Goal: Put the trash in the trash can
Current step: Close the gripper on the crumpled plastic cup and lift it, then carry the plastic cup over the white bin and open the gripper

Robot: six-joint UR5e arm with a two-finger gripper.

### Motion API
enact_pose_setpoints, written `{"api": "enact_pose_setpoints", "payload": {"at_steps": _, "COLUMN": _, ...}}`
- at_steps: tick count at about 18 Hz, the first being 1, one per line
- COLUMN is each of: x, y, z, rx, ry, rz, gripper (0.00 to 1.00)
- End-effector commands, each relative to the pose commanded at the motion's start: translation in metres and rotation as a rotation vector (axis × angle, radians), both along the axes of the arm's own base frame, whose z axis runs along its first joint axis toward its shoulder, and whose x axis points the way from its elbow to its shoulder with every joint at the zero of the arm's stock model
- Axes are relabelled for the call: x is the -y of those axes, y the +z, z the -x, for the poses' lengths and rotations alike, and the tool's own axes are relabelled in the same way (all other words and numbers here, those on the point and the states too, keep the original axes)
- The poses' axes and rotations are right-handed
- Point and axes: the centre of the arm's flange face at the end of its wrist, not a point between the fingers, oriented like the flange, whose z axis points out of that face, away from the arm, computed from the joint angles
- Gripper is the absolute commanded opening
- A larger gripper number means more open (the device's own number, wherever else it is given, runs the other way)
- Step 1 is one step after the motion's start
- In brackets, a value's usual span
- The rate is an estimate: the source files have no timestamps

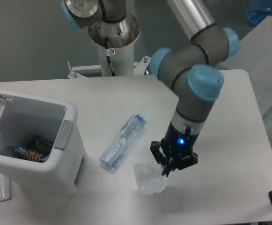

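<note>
Near the table's front edge, your gripper (166, 169) is pinched on the rim of the thin clear cup (148, 178), which looks raised well off the table and upright. That hold is on flimsy plastic, so a fast swing could crumple it or let it slip. The bottle (122, 141) lies flat between you and the open trash can (65, 159) at far left; carried low, the cup could clip either.
</note>
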Motion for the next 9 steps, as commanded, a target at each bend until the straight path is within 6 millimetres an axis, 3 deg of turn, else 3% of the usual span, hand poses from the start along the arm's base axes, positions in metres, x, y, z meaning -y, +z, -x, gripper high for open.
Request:
{"api": "enact_pose_setpoints", "payload": {"at_steps": 5, "x": 0.002, "y": 0.069, "z": -0.040, "rx": 0.043, "ry": -0.006, "rz": -0.146, "gripper": 0.00}}
{"api": "enact_pose_setpoints", "payload": {"at_steps": 9, "x": -0.006, "y": 0.106, "z": -0.085, "rx": 0.040, "ry": -0.056, "rz": -0.199, "gripper": 0.00}}
